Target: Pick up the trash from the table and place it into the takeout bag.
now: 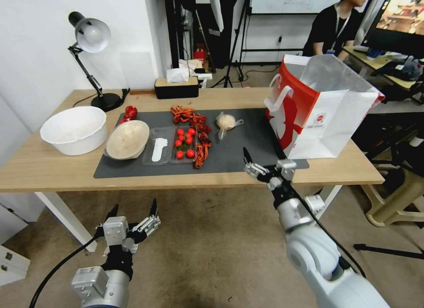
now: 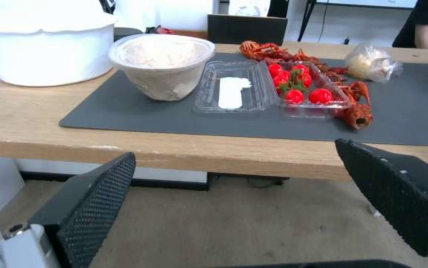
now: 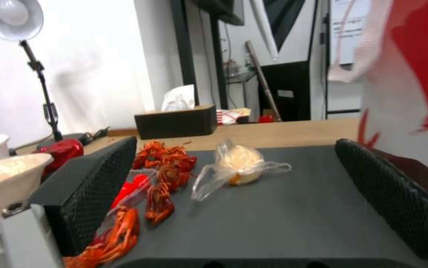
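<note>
On the table [image 1: 53, 166], the dark mat carries the trash: a tilted beige paper bowl [image 1: 127, 139] [image 2: 161, 63], a crushed red can [image 1: 130, 112] [image 3: 62, 150], red crayfish shells [image 1: 196, 131] [image 3: 167, 167] and a knotted plastic bag [image 1: 226, 121] [image 3: 236, 163] holding a beige lump. The red and white takeout bag [image 1: 318, 109] stands open on the table's right end. My right gripper [image 1: 263, 160] [image 3: 236, 145] is open at the mat's front edge, facing the knotted bag with nothing between its fingers. My left gripper [image 1: 134, 205] [image 2: 236, 150] is open and just above table height, before the table's front edge.
A white basin [image 1: 73, 129] sits at the table's left end. A clear tray with small tomatoes [image 1: 183, 142] lies mid-mat. A desk lamp [image 1: 92, 38] and a tissue box [image 1: 176, 88] stand along the back edge. Stools and cables are to the right of the table.
</note>
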